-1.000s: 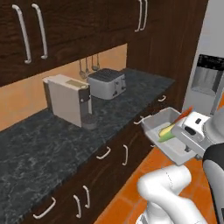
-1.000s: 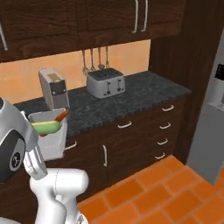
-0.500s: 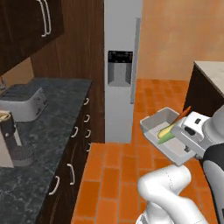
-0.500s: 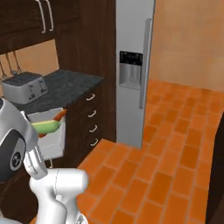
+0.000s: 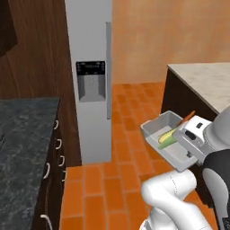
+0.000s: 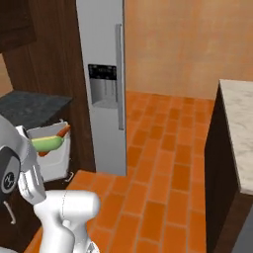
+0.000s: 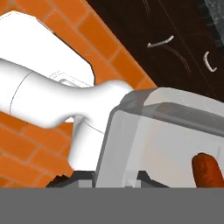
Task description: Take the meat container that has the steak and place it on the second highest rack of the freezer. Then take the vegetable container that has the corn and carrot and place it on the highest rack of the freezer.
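My gripper point(image 5: 188, 137) is shut on the near rim of the grey vegetable container point(image 5: 155, 122), held level in front of the arm. The yellow-green corn point(image 5: 167, 137) and the orange carrot point(image 5: 187, 117) lie inside it. In the right base view the container point(image 6: 52, 163) shows with corn point(image 6: 47, 143) and carrot point(image 6: 63, 131). The hand view looks along the container's wall point(image 7: 166, 144), with the carrot tip point(image 7: 206, 171) at the right. The light-grey freezer point(image 5: 90, 90) stands ahead with its door shut, so both racks are hidden. The meat container with the steak is out of view.
A dark stone counter point(image 5: 22, 148) with drawer fronts runs along the left, up to the freezer. An island with a pale stone top point(image 5: 206, 81) stands at the right point(image 6: 239, 133). Orange tiled floor point(image 6: 163, 163) lies open between them.
The whole picture has swung from the counter with the toaster round to the freezer, so the base has turned. The container stays in the same grip in front of the arm.
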### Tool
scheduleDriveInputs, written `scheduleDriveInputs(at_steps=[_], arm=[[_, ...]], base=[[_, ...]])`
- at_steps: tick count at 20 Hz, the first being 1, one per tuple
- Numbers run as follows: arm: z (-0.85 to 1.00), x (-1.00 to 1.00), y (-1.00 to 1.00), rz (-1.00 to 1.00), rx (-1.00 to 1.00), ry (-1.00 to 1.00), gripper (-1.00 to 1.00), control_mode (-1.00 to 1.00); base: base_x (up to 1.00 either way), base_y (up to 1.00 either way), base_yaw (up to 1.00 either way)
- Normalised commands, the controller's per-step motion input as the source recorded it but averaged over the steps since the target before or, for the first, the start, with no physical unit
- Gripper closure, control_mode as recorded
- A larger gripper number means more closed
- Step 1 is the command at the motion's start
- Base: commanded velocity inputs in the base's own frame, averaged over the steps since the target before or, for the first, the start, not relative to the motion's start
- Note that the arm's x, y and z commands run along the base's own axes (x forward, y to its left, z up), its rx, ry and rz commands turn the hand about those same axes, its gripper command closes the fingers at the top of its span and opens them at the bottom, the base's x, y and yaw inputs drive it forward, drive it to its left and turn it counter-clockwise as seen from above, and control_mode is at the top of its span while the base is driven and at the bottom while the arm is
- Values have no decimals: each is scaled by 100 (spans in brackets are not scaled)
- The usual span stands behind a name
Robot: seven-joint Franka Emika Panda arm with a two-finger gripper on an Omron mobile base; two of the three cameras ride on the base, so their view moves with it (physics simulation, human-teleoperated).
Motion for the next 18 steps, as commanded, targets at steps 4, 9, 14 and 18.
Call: scheduleDriveInputs(at_steps=[4,9,14,18], arm=[[0,0,0,0,0,0,100,100],[0,0,0,0,0,0,100,100],[0,0,0,0,0,0,100,100],[0,0,0,0,0,0,100,100]], base=[[94,-62,-8],[86,-62,-7],[92,-34,-19],[78,-44,-23]])
